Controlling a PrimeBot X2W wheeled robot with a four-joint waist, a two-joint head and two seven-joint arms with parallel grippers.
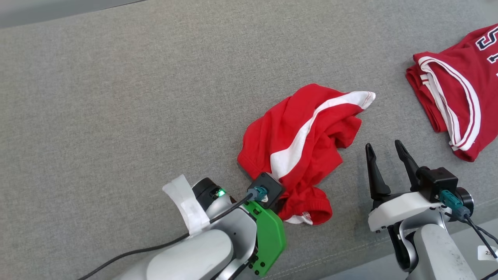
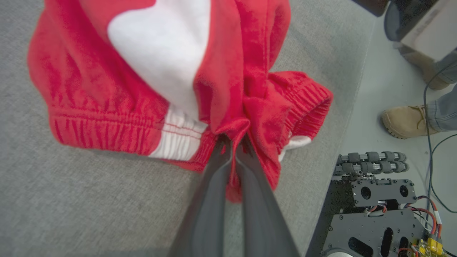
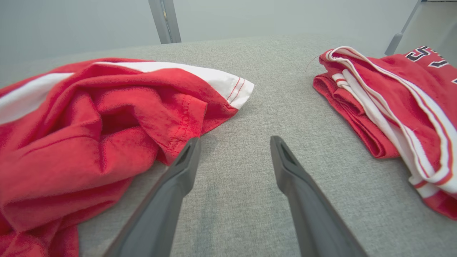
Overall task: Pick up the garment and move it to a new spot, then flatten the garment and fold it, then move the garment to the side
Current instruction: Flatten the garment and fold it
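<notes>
Left jaws clamped shut on the waistband (image 2: 107, 130) of crumpled red shorts (image 1: 299, 147) near the surface's (image 1: 116, 97) front edge, the shorts' length trailing away toward the far right; right jaws wide open, empty, just beside them on the right.

The garment (image 1: 272, 132) was a pair of red shorts with a white side stripe and an elastic waistband. It lay crumpled on the grey desk (image 1: 116, 97), with one white-hemmed leg end pointing to the far right. The left tool (image 2: 234, 141) pinched a bunched fold at the waistband.
</notes>
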